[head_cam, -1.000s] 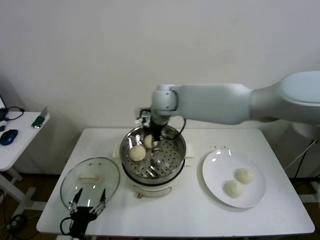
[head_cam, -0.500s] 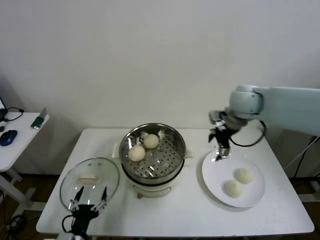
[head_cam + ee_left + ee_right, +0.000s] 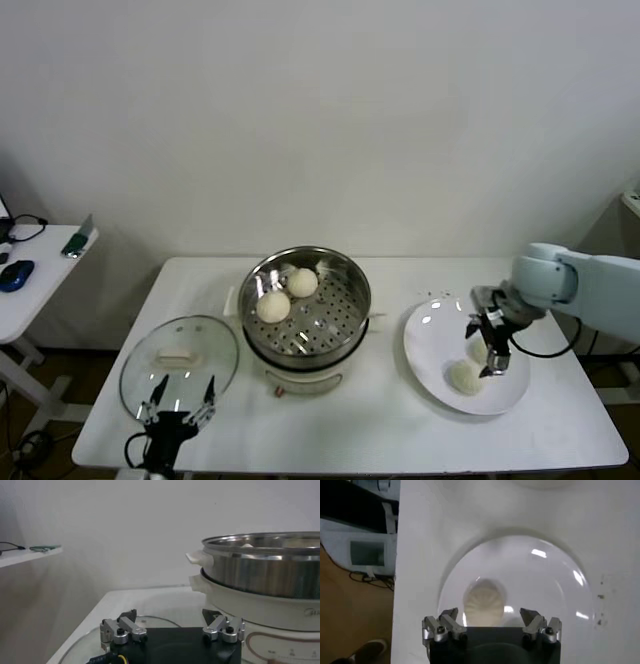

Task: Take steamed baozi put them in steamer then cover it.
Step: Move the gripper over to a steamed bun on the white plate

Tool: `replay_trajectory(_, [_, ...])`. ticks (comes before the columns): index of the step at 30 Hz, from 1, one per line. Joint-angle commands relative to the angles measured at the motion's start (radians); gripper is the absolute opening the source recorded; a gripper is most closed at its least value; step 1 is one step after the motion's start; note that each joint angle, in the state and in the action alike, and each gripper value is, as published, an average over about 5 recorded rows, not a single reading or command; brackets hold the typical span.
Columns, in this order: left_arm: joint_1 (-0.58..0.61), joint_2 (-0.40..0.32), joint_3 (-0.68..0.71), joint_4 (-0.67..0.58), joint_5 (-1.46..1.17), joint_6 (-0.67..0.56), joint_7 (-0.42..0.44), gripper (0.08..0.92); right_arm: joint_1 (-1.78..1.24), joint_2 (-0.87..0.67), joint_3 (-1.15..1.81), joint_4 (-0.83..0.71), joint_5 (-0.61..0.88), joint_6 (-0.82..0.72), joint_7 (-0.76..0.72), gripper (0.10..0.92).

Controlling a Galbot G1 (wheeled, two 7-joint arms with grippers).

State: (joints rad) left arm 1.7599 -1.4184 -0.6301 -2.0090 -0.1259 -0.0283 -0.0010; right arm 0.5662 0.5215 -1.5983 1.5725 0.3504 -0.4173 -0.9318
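The left end effector [image 3: 176,412] waits low at the table's [image 3: 380,430] front left edge, fingers spread, just before the clear glass cover [image 3: 180,358] lying flat. The shiny steamer [image 3: 305,305] holds two smooth round steamed baozi [image 3: 288,294] on its perforated tray. The right end effector [image 3: 484,346], jaws wide, points down over the white plate [image 3: 430,340], above its two remaining buns [image 3: 464,375].

White table [image 3: 380,415] carried three items: glass cover [image 3: 180,362] near its front left corner, steamer [image 3: 307,310] at centre, white plate [image 3: 440,345] toward the right edge.
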Motion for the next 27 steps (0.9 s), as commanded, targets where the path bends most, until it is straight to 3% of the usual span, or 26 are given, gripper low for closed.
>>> replay_trajectory(1, [0.001, 0.0, 0.002, -0.001, 0.003, -0.001, 0.0, 0.823, -0.235, -0.036, 0.167, -0.05, -0.09, -0.023, 0.023, 0.823])
replay_trajectory(22, [0.003, 0.003, 0.009, 0.001, 0.013, -0.002, 0.0, 0.823, -0.392, 0.012, 0.326, -0.097, -0.1, -0.08, 0.082, 0.822])
replay_trajectory(27, [0.003, 0.001, 0.011, 0.001, 0.015, -0.002, 0.0, 0.823, -0.396, 0.019, 0.334, -0.103, -0.102, -0.079, 0.088, 0.79])
